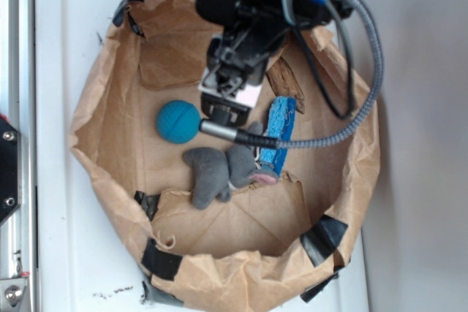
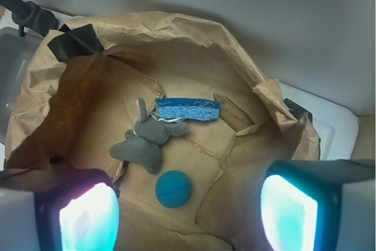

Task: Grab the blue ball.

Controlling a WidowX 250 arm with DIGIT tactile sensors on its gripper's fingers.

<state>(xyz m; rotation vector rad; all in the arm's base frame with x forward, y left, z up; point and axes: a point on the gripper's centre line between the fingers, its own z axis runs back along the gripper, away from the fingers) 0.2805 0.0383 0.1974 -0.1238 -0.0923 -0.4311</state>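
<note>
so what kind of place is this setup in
Most likely a lab bench for robot grasping trials, not a home. A brown paper enclosure patched with black tape sits on a white tray, holding only test props: a blue ball, a grey plush, a blue sponge and a piece of wood, under the open gripper.

A crumpled brown paper bin (image 1: 110,144) with black tape patches (image 1: 322,239) is sitting on a white tray (image 1: 66,253). Inside, a grey plush animal (image 2: 144,139) is lying near the middle, touching a blue sponge (image 2: 188,109) at its 1 o'clock in the wrist view. A wood piece (image 2: 234,112) is lying at the sponge's 3 o'clock.
</note>
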